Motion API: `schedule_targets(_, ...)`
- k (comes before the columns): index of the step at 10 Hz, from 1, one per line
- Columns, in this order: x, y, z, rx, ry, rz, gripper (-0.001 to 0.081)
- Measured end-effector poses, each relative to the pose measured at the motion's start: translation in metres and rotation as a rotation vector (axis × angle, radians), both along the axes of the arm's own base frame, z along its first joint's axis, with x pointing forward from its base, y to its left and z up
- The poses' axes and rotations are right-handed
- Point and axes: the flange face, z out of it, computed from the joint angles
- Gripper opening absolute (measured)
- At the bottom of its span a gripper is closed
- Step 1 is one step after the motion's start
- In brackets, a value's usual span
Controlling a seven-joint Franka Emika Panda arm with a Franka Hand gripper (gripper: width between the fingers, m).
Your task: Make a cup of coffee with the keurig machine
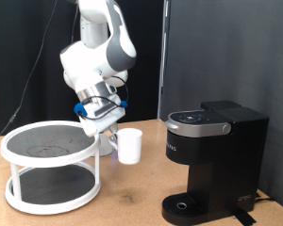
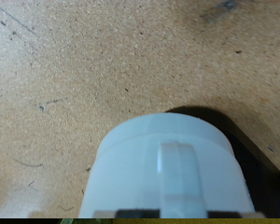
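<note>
The white cup (image 1: 130, 145) stands out just to the right of my gripper (image 1: 111, 137), left of centre in the exterior view, well above the wooden table (image 1: 132, 193). In the wrist view the cup (image 2: 168, 168) fills the lower middle, its handle (image 2: 177, 177) turned straight at the camera and running down to where my fingers sit, so the gripper looks shut on the handle. My fingertips themselves show at the bottom edge, either side of the handle. The black keurig machine (image 1: 212, 160) stands at the exterior view's right, lid down, with its round drip base (image 1: 184, 205) bare.
A white two-tier round rack (image 1: 50, 169) stands at the exterior view's left, close beside the arm. Bare wooden table lies between the cup and the machine. A dark curtain hangs behind.
</note>
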Motion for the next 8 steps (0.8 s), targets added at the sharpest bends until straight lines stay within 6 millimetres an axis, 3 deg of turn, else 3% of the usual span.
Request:
schedule_targets(4, 0.013, 0.006, -0.041, -0.020, 0.004, 0.001, 0.0000)
schedule_targets(8, 0.029, 0.016, -0.065, -0.024, -0.013, -0.009, 0.0000)
